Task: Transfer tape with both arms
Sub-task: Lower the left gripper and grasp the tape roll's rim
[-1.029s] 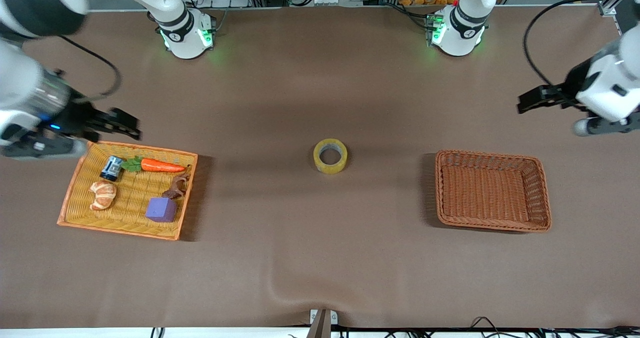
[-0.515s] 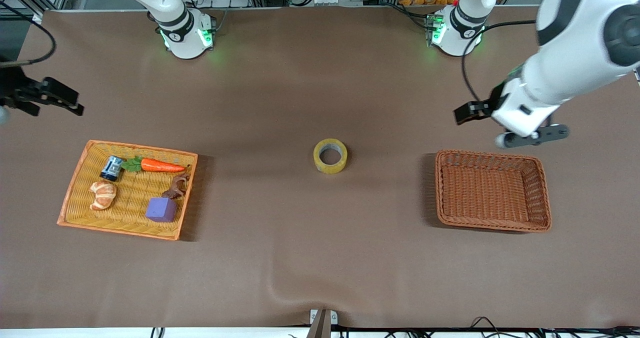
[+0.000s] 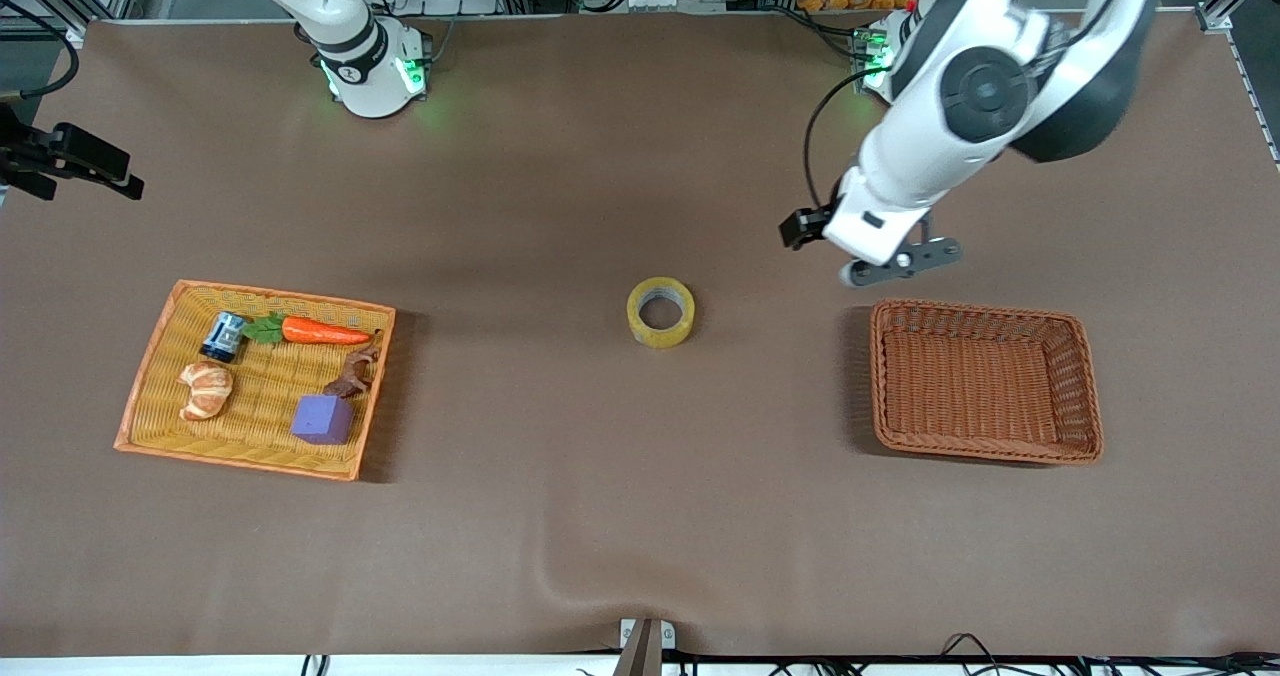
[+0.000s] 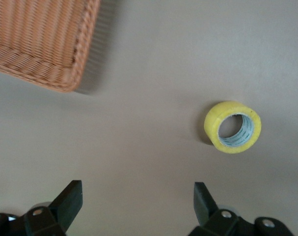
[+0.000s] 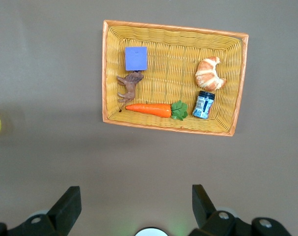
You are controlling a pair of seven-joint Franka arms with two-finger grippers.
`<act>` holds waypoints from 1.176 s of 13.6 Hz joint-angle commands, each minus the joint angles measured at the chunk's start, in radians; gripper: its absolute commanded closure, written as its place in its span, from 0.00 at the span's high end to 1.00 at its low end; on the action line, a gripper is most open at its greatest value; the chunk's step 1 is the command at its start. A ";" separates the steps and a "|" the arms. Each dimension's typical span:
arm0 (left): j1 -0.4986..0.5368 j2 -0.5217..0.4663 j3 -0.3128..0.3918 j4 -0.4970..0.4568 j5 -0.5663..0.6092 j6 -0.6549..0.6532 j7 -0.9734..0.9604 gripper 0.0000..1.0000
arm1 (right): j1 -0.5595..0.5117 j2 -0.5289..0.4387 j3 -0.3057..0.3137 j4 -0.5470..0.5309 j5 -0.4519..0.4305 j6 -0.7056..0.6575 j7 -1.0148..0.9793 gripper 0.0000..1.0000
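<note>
Since the earlier frames the left gripper (image 3: 800, 228) has swung in from the table's edge and now hangs over bare table between the tape (image 3: 661, 311) and the one empty brown basket (image 3: 985, 381), fingers spread wide, holding nothing. The right gripper (image 3: 85, 161) has drawn back to its end of the table, fingers likewise apart and empty. One roll of tape lies flat mid-table. One yellow tray (image 3: 150, 376) holds five things: a carrot (image 3: 325, 332), a croissant (image 3: 206, 389), a purple cube (image 3: 322, 419), a small can (image 3: 224, 336) and a brown animal figure (image 3: 352, 374).
</note>
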 commanded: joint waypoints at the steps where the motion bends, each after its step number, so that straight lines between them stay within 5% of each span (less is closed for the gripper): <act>1: -0.032 0.063 -0.004 -0.047 0.047 0.101 -0.016 1.00 | -0.014 -0.016 0.017 -0.020 -0.040 0.045 -0.013 1.00; 5: -0.126 0.172 -0.003 -0.050 0.061 0.247 -0.063 1.00 | -0.007 0.016 0.018 -0.023 -0.075 0.088 -0.013 1.00; 10: -0.236 0.349 -0.001 -0.017 0.271 0.412 -0.321 1.00 | -0.010 0.033 0.020 -0.022 -0.062 0.095 -0.012 1.00; 16: -0.310 0.534 0.006 0.088 0.481 0.455 -0.547 0.99 | -0.014 0.036 0.020 -0.012 0.006 0.098 -0.012 1.00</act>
